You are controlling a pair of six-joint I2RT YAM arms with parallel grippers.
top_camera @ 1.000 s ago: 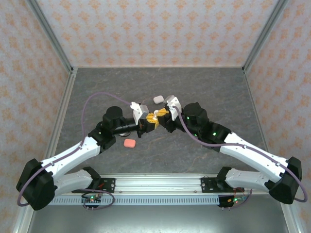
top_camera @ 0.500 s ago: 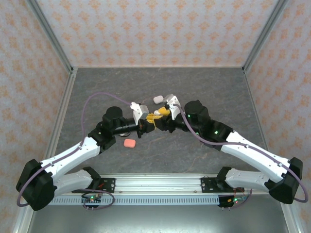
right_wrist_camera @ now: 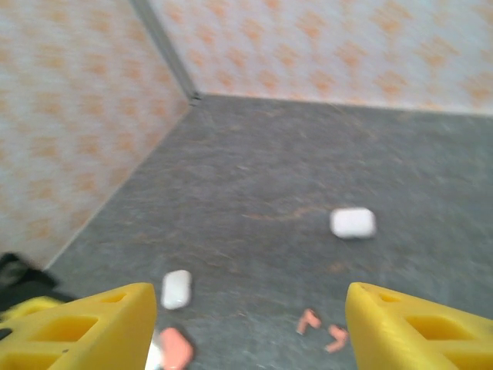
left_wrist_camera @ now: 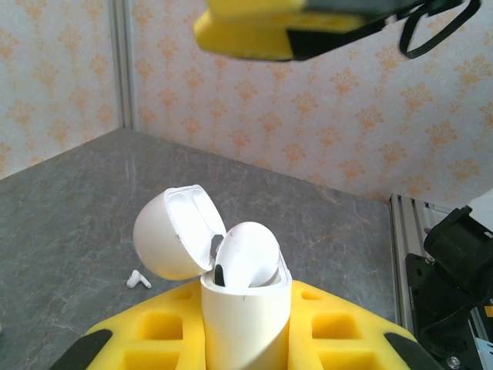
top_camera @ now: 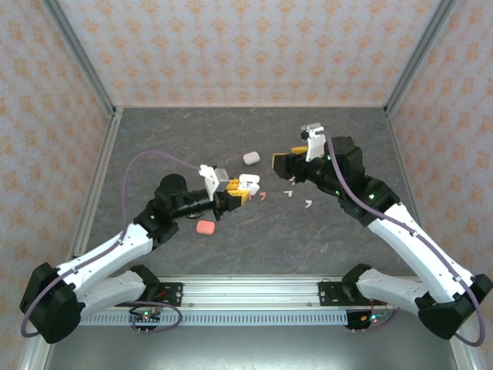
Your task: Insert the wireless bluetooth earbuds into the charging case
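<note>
My left gripper point(top_camera: 240, 190) is shut on a white charging case point(left_wrist_camera: 246, 312), held upright between its yellow fingers point(left_wrist_camera: 154, 339) with the lid point(left_wrist_camera: 171, 231) swung open. A rounded white earbud point(left_wrist_camera: 248, 253) sits in the case mouth. My right gripper point(top_camera: 277, 163) hovers open and empty to the right of and beyond the case; in the right wrist view it point(right_wrist_camera: 250, 327) is blurred. On the table lie two red-pink earbuds point(right_wrist_camera: 308, 320) point(top_camera: 262, 196) and white earbuds point(top_camera: 289, 193) point(top_camera: 306, 204). The white earbuds lie right of the case.
A shut white case point(top_camera: 251, 157) lies behind the grippers, also in the right wrist view point(right_wrist_camera: 353, 223). Another white case point(right_wrist_camera: 176, 288) lies nearer the left arm. A pink case point(top_camera: 205, 227) rests in front of the left gripper. Patterned walls and metal rails point(top_camera: 96, 193) bound the grey table.
My right gripper has opened and pulled back up and to the right, away from the case. The left gripper still holds the case, shifted slightly. Earbuds on the table are now uncovered.
</note>
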